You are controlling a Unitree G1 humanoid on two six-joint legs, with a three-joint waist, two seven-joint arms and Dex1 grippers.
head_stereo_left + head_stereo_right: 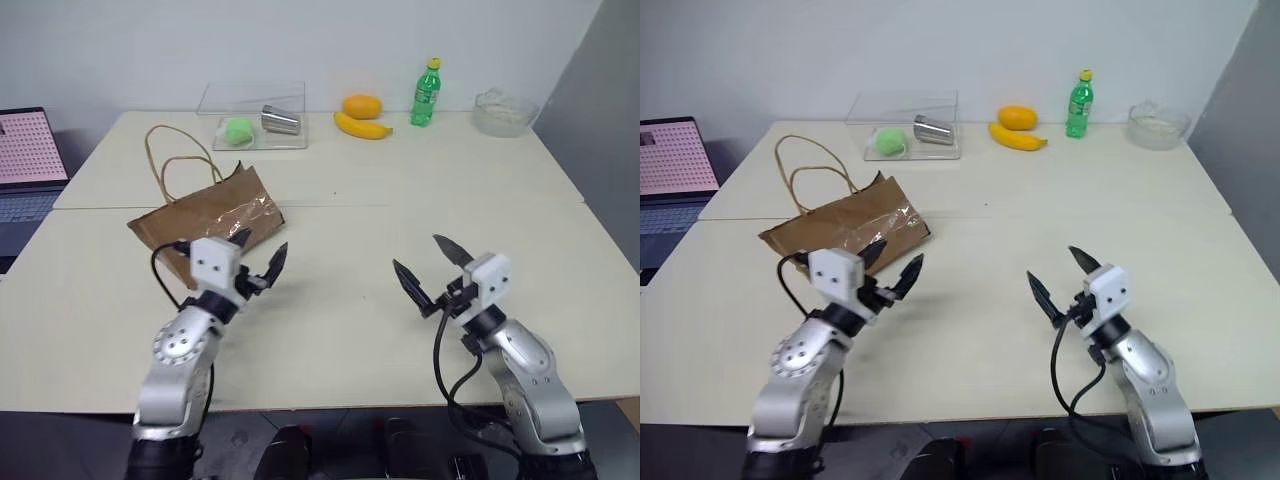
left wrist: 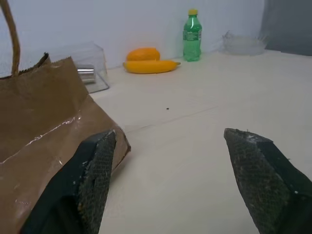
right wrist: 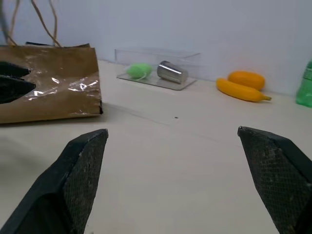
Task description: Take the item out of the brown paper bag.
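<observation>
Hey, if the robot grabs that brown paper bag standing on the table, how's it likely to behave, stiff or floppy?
The brown paper bag looks crinkled though it stands upright, so it would probably flex and crumple rather than hold shape. Its shiny tape patch may be slicker under the fingers than bare paper. The thin loop handles look limp, so lifting by them would likely let the bag swing.

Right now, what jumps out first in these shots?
The crinkled brown paper bag stands upright on the near left of the table, handles up. Both tools hover open and empty over the table, the left tool just beside the bag, the right tool apart. A banana and green bottle stand out along the far edge.
</observation>
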